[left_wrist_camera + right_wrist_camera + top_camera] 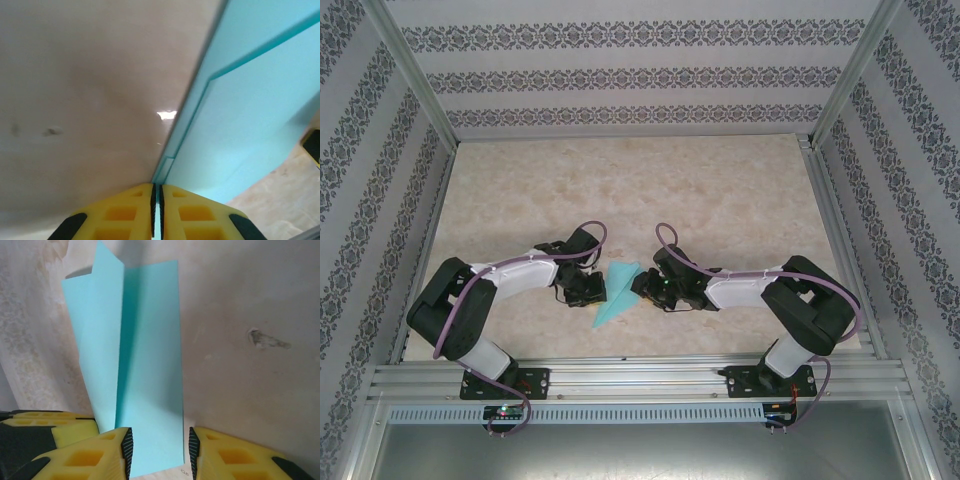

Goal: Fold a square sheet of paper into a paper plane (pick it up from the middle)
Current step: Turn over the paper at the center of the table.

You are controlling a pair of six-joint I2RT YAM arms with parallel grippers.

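One paper plane [619, 287] between left claw [156, 190] and right claw [159, 439]

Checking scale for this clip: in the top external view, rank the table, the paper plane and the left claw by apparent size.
1. table, by far
2. paper plane
3. left claw, looks slightly smaller, but its dark body blends into the wrist, so this is unsure
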